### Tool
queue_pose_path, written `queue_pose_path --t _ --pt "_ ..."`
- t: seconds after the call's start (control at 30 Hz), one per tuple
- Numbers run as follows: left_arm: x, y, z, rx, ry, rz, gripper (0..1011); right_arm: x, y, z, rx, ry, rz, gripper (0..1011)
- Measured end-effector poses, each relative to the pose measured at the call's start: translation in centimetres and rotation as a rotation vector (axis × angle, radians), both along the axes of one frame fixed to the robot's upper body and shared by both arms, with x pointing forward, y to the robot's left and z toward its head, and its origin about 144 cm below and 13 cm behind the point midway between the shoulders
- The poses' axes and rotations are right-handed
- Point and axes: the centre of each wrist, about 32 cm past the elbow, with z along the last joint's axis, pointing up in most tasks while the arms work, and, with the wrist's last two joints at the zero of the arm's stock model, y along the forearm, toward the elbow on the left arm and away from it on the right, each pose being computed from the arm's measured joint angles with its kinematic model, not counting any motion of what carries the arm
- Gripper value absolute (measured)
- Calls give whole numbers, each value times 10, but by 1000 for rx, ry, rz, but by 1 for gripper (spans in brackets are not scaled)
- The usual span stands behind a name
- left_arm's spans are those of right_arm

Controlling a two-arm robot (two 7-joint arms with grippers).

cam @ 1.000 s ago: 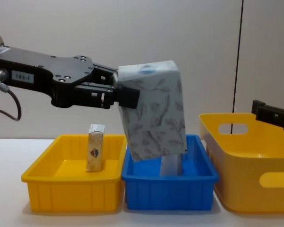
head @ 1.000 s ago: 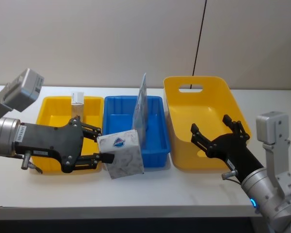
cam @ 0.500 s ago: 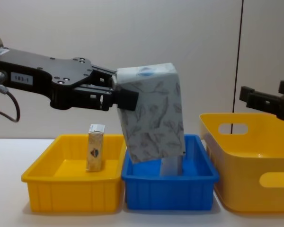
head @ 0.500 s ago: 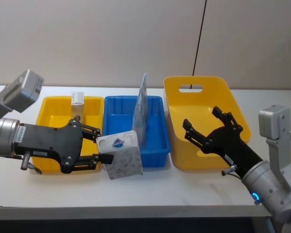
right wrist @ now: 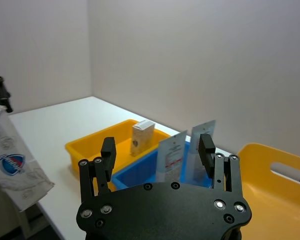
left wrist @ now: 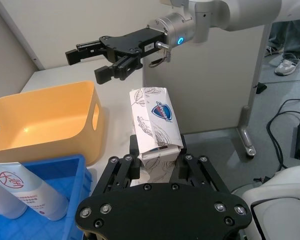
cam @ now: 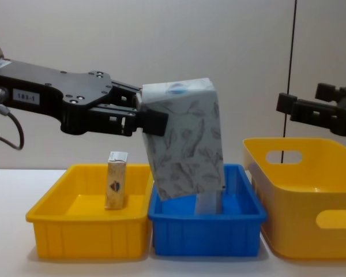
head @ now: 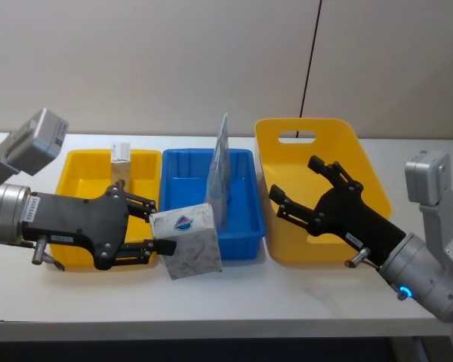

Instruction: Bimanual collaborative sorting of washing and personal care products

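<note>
**White table (head: 287,302), three bins: box in left gripper, right gripper empty**

Plain pale wall behind, with a thin dark vertical line running down it. Three bins stand in a row on the table, listed from the robot's left.

- **Yellow plastic tray (head: 75,170):** one small cream carton with a blue emblem (head: 121,154) stands upright near the back wall.
- **Blue plastic tray (head: 245,226):** touches the yellow tray. Pale blue-grey flat tapered pouches (head: 220,170) stand upright in it, leaning near the right side.
- **Large yellow basket with handle cut-outs (head: 306,122):** sits just beside the blue tray. I see nothing inside it.

**Left gripper (head: 160,225):** reaches in from the left at the near edge of the trays. Its fingers are clamped on the tall white box with grey leaf print and blue oval (head: 189,241), gripping the upper part from opposite sides.

**Box position:**
- It is held in the air, clear of the table.
- It is tilted, with the top leaning toward the robot's left.
- The head view puts it in front of the near-left corner of the blue tray.
- The chest view shows it hanging in front of that tray, partly hiding the pouches.
- The blue oval sits on the top face.

**Right gripper (head: 294,176):** fingers are spread wide and hold nothing. In the head view it sits over the basket's left side, pointing toward the blue tray. In the chest view it is high above the basket rim at the right edge. It is well apart from the box.
</note>
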Motion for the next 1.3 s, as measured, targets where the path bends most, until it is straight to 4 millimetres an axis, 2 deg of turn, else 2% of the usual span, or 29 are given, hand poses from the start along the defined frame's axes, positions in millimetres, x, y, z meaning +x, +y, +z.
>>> queue_pose_path --t 0.63,1.07,1.3 --pt "0 0 0 0 0 0 352 35 -32 15 -89 -16 311 1000" --pt "0 0 0 0 0 0 352 49 -51 24 -157 9 523 1000" --pt "0 0 0 0 0 0 352 53 -54 26 -180 27 606 1000"
